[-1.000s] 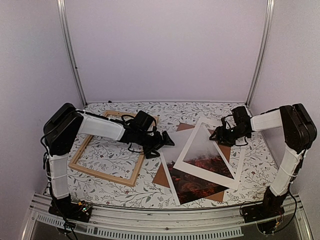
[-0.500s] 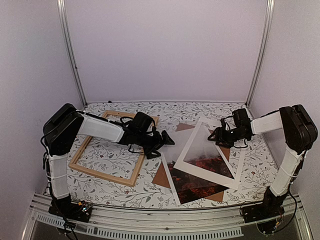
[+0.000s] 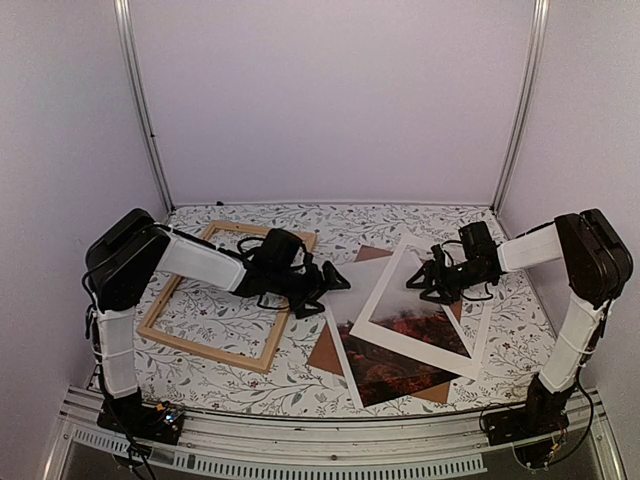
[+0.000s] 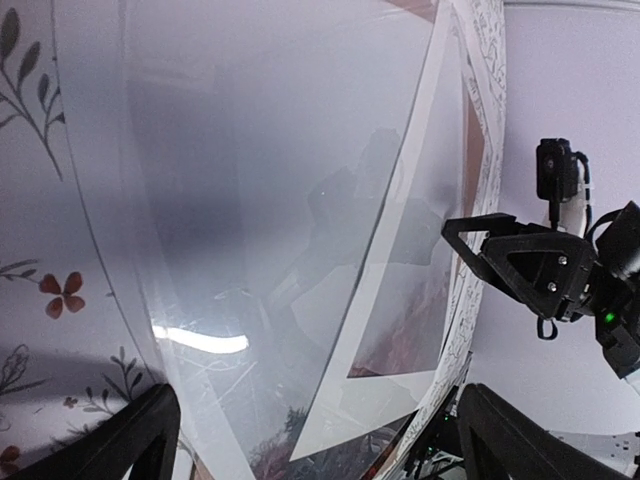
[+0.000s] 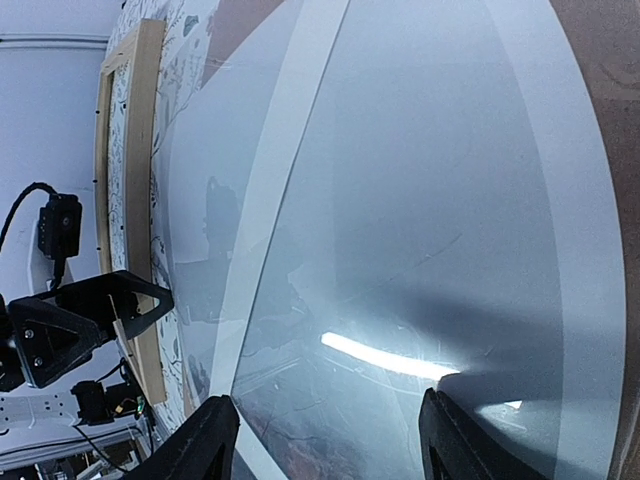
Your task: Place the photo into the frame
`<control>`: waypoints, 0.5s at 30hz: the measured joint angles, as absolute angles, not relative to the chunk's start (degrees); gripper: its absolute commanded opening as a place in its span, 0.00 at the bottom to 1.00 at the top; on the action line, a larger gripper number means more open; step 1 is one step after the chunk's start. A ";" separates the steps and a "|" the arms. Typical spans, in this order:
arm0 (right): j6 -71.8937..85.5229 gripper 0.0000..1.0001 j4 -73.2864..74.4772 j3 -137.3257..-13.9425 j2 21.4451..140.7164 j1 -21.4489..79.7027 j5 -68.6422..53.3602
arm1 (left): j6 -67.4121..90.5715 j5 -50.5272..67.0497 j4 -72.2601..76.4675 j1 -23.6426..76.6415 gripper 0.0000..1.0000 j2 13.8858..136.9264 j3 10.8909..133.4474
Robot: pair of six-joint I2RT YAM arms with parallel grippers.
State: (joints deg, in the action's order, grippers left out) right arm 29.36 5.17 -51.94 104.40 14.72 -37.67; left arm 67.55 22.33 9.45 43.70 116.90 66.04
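Observation:
The light wooden frame [image 3: 225, 296] lies flat on the left of the table, with nothing inside it; its edge also shows in the right wrist view [image 5: 125, 200]. The photo [image 3: 400, 372] lies right of centre, its red foliage towards me, partly covered by a white mat [image 3: 372, 325]. My left gripper [image 3: 337, 282] is open, low at the photo's pale left edge, its jaws [image 4: 320, 440] wide over the glossy sheet. My right gripper [image 3: 426, 284] is open over the mat's upper part, and nothing sits between its fingers [image 5: 190, 450].
A brown backing board [image 3: 322, 354] lies under the photo, its corners poking out at the back [image 3: 370, 253] and the front right [image 3: 436, 393]. The floral tablecloth [image 3: 300, 385] covers the table. White walls and metal posts close in the sides and back.
My right gripper has slid a little to the left over the mat. The left gripper has barely shifted. Both jaws stand as they did.

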 measured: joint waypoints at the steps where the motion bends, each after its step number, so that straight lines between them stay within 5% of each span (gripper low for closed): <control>1: 29.39 0.66 4.80 -51.68 104.47 14.70 -37.98 | 67.57 22.44 10.39 43.68 1.00 116.86 65.63; 15: 30.59 0.66 -2.15 -48.77 105.54 14.68 -41.71 | 68.20 23.62 20.56 43.42 0.93 116.68 60.73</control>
